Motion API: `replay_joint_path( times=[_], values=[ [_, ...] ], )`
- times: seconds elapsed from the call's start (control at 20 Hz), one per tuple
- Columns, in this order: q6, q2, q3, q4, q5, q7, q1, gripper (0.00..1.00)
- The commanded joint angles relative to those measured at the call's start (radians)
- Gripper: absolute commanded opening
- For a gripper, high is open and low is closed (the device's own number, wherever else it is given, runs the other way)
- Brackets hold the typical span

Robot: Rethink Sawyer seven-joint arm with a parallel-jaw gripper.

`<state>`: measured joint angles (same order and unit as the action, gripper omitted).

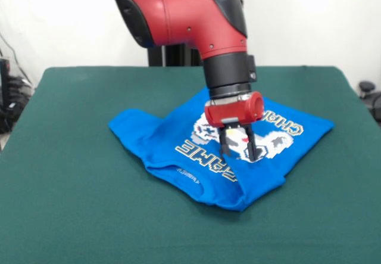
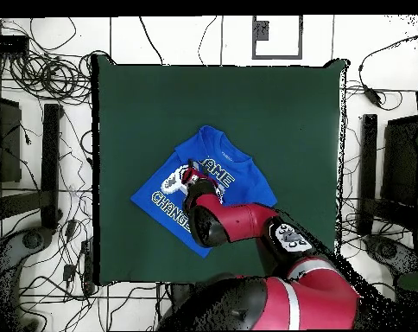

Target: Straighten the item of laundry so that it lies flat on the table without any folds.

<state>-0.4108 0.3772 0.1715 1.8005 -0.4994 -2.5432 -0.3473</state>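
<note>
Green felt table (image 1: 71, 174) w/ a white wall behind it and cables all over the floor around it, pretty standard setup. Blue T-shirt (image 1: 155, 139) sits roughly mid-table, print side up, pixel controller + "GAME CHANGER" lettering showing. It's def not flat tho: the sleeve at the front view's near right is folded in over the print, and one sleeve-ish bit pokes out on the front view's left side.

My gripper (image 1: 239, 149) is pointing down at a slant right over the print, basically dead center of the shirt. Fingers look parted w/ a bit of a gap btwn them, nothing pinched afaict. Tips are at or just above the cloth; can't tell from these angles if they're actually touching.

Key thing for the next move imo: the folded sleeve lies toward the front cam from where I am, just at the near right corner of the shirt. Shirt's long axis goes diagonal across the table (overhead view (image 2: 204, 186) shows it clearly, rotated vs the table edges). So I'd guess I need to shift off the print toward that folded sleeve, grab the top layer, and pull it outward away from the shirt's middle. Risk = grabbing both layers and just dragging the whole thing.
</note>
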Motion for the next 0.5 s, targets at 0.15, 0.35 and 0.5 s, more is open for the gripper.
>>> replay_joint_path(
  times=[0.15, 0.35, 0.5],
  values=[
    [-0.007, -0.016, 0.007, -0.01, 0.051, -0.091, 0.039, 1.0],
    [-0.032, -0.006, -0.031, -0.004, 0.091, -0.094, 0.072, 1.0],
    [-0.064, -0.012, -0.042, 0.007, 0.122, -0.112, 0.079, 0.0]
  ],
)
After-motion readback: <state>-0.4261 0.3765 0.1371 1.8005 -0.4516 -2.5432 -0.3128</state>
